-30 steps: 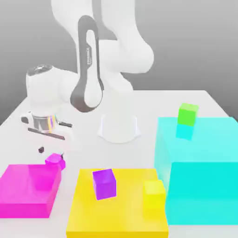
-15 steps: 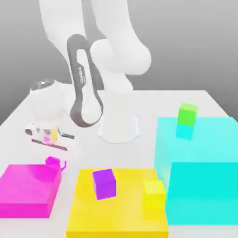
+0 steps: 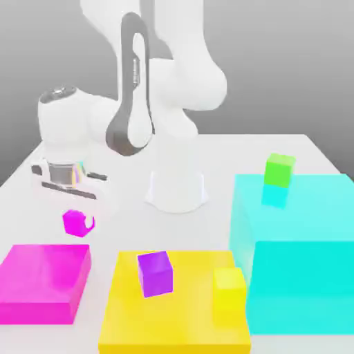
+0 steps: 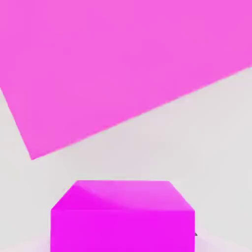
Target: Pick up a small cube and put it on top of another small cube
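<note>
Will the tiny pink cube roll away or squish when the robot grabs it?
Probably not. The small cube has flat faces and sharp edges, so it should sit still rather than roll. Its sides look straight and undented, so it seems stiff. Its glossy surface might be a bit slippery, so it could slide.

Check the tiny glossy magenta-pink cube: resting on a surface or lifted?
Lifted. The tiny glossy magenta-pink cube hangs above the white table, apart from the big flat magenta block, under the shut pincer.

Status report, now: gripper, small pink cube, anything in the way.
Gripper shut on small magenta cube, lifted above white table beside big magenta block. Purple cube sits on yellow block. Path looks clear.
</note>
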Controlling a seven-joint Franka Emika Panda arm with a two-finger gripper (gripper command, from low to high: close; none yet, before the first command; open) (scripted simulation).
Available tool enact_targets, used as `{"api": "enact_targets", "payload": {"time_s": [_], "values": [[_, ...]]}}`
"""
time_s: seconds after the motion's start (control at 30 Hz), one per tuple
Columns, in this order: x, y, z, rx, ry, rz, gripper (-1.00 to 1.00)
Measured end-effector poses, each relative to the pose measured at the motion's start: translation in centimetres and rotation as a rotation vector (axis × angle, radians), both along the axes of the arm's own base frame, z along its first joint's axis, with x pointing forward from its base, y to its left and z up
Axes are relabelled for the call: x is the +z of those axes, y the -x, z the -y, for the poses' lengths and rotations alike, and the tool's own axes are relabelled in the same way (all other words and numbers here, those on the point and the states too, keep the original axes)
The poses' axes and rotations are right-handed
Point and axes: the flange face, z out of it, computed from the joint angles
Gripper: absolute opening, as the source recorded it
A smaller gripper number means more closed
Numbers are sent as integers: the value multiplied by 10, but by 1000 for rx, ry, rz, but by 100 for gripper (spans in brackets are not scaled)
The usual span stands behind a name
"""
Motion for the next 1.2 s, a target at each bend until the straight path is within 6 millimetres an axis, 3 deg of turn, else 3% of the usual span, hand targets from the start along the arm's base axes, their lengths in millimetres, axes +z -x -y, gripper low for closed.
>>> {"api": "enact_targets", "payload": {"time_s": [0.3, 0.63, 0.7, 0.8, 0.83, 1.03, 1.1, 1.2], "values": [[48, -91, -54, -79, -2, 1, -100], [116, -164, -159, -169, -3, 1, -100], [108, -169, -170, -178, -1, 1, -100], [72, -171, -174, -181, 1, 1, -100], [64, -170, -174, -181, 0, 1, 100], [59, -170, -174, -181, 0, 1, 100], [73, -171, -174, -181, 2, 0, 100], [111, -170, -174, -181, 2, 0, 100]]}}
